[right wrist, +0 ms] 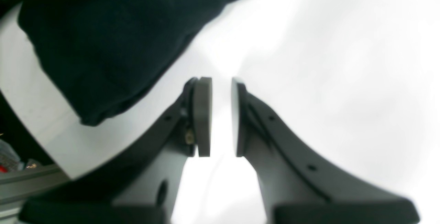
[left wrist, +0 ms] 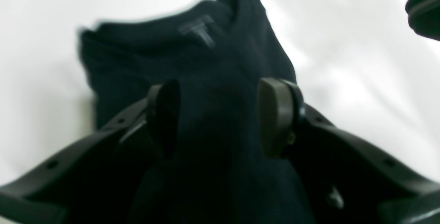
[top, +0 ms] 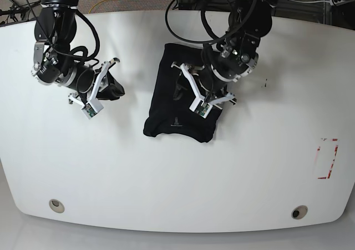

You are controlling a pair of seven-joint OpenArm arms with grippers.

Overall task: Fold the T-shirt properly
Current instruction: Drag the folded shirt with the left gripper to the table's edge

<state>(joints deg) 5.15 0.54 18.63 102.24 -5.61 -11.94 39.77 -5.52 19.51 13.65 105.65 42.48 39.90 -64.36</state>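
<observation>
Base view: T-shirt (top: 177,103) lies near table (top: 166,183) centre, already a compact dark rectangle, collar end toward the near edge, one lower corner bulging. Left gripper (top: 201,90) sits right over the shirt's right half. In the left wrist view its pads (left wrist: 275,117) stand apart w/ black cloth between and under them; no pinch visible, so it reads as opening in the air above the shirt rather than holding. Right gripper (right wrist: 221,117) is still moving, off to the side over bare table, jaws narrow, a slim gap, nothing in it; cloth edge (right wrist: 103,45) lies beside it, not touching.

Judgement: step in hand looks like bringing the left gripper over the folded shirt to press on it and slide it to the right. To do it well: press down gently before sliding, move steadily so fabric doesn't snag and drag the layer open. Then check edges line up; the bulging corner prob. needs a smoothing press.
</observation>
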